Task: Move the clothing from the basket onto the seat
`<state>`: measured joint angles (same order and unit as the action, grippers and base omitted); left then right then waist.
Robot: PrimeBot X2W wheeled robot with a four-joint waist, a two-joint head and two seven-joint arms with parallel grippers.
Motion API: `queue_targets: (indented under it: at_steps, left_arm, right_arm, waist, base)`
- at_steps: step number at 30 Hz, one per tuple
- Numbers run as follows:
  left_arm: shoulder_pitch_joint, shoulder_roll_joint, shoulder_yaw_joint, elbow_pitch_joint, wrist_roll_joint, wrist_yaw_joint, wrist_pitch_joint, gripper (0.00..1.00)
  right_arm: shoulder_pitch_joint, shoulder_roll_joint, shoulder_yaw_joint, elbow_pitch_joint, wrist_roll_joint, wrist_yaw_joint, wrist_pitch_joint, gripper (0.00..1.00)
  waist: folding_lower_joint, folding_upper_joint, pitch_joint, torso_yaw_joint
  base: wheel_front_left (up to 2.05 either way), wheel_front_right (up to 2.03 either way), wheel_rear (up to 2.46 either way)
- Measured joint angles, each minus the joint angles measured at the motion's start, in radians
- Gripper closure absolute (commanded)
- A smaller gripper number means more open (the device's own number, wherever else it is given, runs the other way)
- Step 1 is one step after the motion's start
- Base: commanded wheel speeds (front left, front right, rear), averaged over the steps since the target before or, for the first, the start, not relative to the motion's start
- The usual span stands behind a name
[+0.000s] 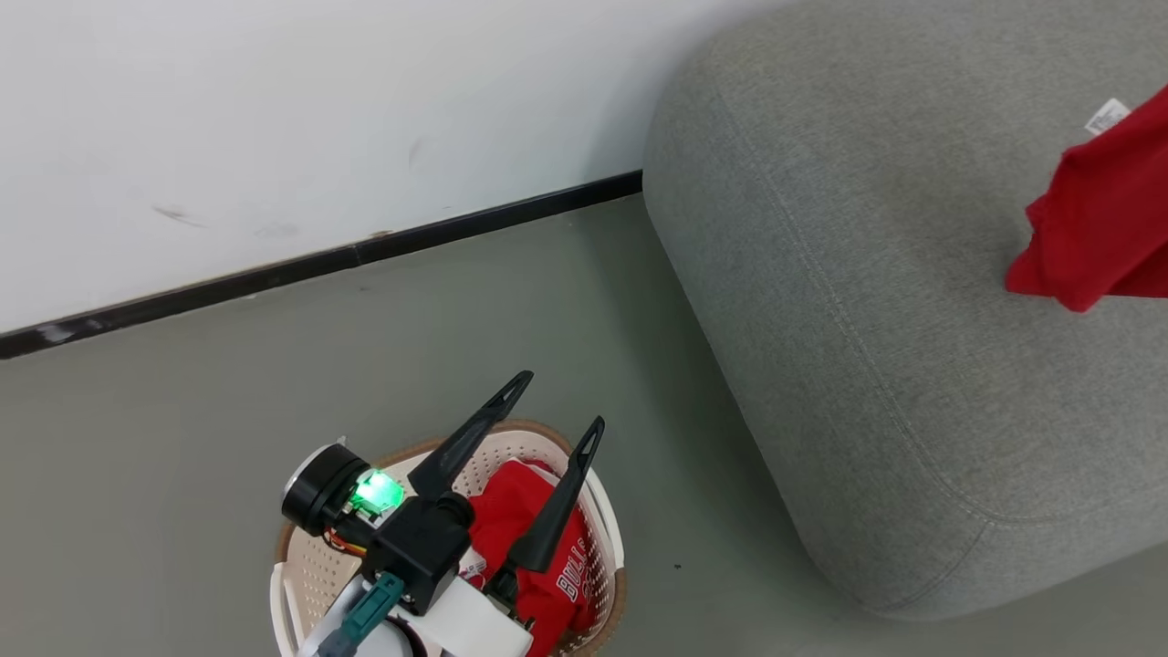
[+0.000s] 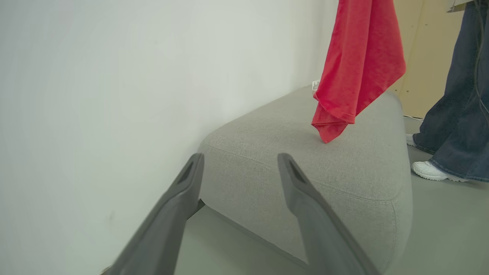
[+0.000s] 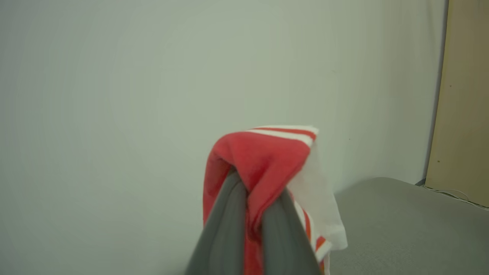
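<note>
- My left end effector [image 1: 563, 398] hangs above the basket [image 1: 610, 525] with its two fingers spread wide and nothing between them; its wrist view has it [image 2: 240, 158] aimed along the white wall [image 2: 95, 95] toward the seat
- The basket sits on the floor [image 1: 182, 438] at the lower left of the head view, and the red BULLS garment [image 1: 506, 516] lies crumpled inside it, partly under that arm
- The grey seat [image 1: 867, 319] stands to the right of the basket, across a strip of bare floor
- The striped garment [image 2: 359, 68] hangs over the seat from my right end effector [image 3: 258, 187], which is clamped tight on a fold of it; its lowest corner is at or just above the cushion, and I cannot tell whether it touches
- A person's leg [image 2: 458, 95] in jeans stands beyond the far end of the seat
- I judge the step in hand to be setting down the first piece; next I would lower the right arm until the cloth pools on the cushion, release it, then send the left arm down for the BULLS garment
</note>
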<state>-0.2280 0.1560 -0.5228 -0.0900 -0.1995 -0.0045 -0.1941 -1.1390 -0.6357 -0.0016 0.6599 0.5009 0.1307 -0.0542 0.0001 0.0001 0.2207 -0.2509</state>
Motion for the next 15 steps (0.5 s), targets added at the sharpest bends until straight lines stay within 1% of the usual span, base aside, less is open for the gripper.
queue_targets:
  at_steps: [6,13,15]
  left_arm:
    - [-0.02,0.002,-0.011,-0.011,0.0,-0.017,0.01,0.0]
    - [-0.055,0.002,-0.028,-0.015,0.0,-0.044,0.026,0.0]
    - [-0.061,0.002,-0.033,-0.015,0.0,-0.044,0.028,0.0]
  right_arm:
    - [-0.01,-0.042,-0.061,0.047,-0.021,0.0,-0.035,1.0]
    - [-0.073,-0.124,-0.126,0.048,-0.075,0.0,-0.127,1.0]
    - [-0.08,-0.138,-0.135,0.043,-0.09,0.0,-0.147,1.0]
  waist:
    - [0.0,0.0,0.028,0.045]
    - [0.0,0.0,0.06,0.083]
    - [0.0,0.0,0.069,0.092]
  base:
    - [0.0,0.0,0.0]
    - [0.0,0.0,0.0]
    - [0.0,0.0,0.0]
